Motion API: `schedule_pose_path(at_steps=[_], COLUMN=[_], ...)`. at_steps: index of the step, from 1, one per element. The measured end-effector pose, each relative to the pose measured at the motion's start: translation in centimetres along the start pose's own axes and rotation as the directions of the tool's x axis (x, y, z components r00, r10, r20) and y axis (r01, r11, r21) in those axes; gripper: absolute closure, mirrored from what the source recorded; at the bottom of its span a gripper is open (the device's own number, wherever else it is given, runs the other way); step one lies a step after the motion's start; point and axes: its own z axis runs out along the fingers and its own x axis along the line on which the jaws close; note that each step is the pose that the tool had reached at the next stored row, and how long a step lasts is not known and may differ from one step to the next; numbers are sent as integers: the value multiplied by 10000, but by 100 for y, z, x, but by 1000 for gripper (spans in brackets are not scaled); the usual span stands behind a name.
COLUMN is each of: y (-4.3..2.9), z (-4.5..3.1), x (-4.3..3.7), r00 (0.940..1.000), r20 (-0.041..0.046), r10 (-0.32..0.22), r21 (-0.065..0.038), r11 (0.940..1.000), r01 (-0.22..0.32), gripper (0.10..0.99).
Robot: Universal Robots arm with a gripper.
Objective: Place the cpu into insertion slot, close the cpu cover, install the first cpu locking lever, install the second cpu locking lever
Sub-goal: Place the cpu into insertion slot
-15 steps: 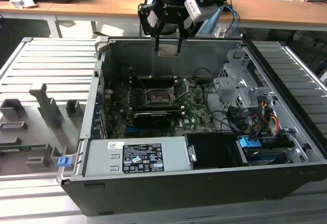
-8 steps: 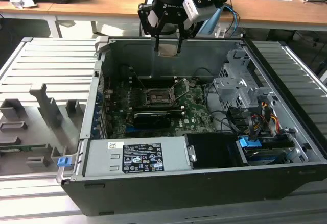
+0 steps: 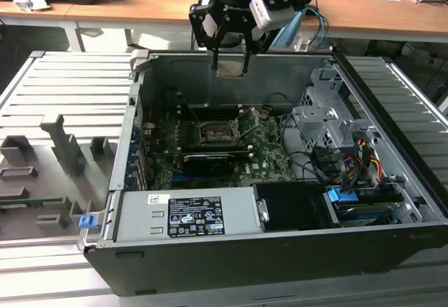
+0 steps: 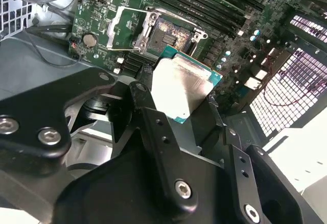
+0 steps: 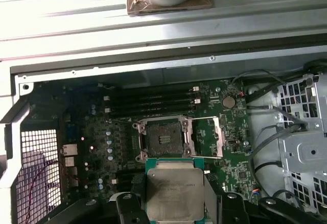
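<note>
— Starting with the big things, what's the scene?
— The arm hangs over the open computer case, near its far wall in the exterior view. The green circuit board lies flat inside.
— And the gripper?
— Its fingers are clamped on opposite edges of the chip. The metal top faces the wrist cameras, and the chip is up in the air, well apart from the board.
— So which step is this?
— The first, I'd say: the chip is not yet placed. The cover is swung open beside the slot, and the slot's dark recess lies bare.
— What does seating it call for?
— By my reckoning, getting the chip square over the recess with its edges lined up to the rim, then setting it down level and gently. A tilt or twist could let a corner catch. Whether its corner marks match the slot's, I cannot tell.
</note>
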Motion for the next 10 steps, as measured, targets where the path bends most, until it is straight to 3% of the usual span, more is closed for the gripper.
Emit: schedule_pose_path(at_steps=[10], y=[-1], z=[13], x=[0], r00=[9999], r20=[10], r10=[109], r21=[-3], r11=[9999], r01=[-109], gripper=[545])
